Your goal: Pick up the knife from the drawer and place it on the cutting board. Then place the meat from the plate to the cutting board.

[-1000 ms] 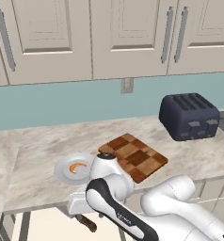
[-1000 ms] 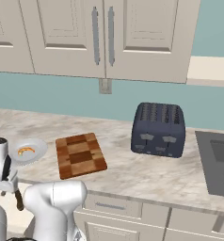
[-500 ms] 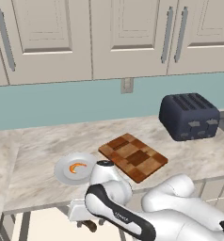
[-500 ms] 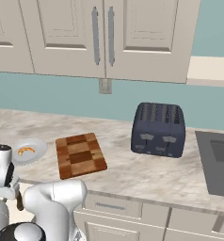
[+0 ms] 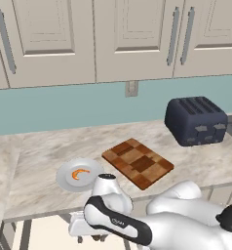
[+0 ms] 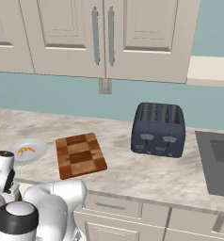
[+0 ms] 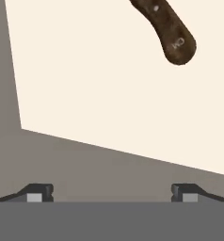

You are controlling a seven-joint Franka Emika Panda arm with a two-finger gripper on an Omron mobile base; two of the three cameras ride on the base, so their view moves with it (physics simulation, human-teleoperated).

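Only the dark brown handle end of the knife (image 7: pixel 164 29) shows in the hand view, cut off at the top edge, so the blade cannot be seen. It lies on the pale cream floor of the drawer (image 7: pixel 95 80), whose grey side walls frame it at the left and along the bottom. In the left base view the arm's white links cover most of the open drawer below the counter edge, and the hand sits low there, partly hidden.

The marble counter (image 5: pixel 35 171) runs under cream wall cabinets and a teal backsplash with a wall outlet (image 5: pixel 131 89). On it, the plate (image 5: pixel 64 178) sits at the left with the orange meat (image 5: pixel 79 174) lying on it. The checkered cutting board (image 5: pixel 137 162) lies just right of the plate, bare. A dark toaster (image 5: pixel 196 120) stands well to the right, and in the right base view a sink (image 6: pixel 217 164) lies at the far right.

The gripper (image 7: pixel 111 192) hangs over the drawer with its fingertips (image 7: pixel 38 192) spread wide apart, holding nothing; the knife handle is beyond them, not touched.
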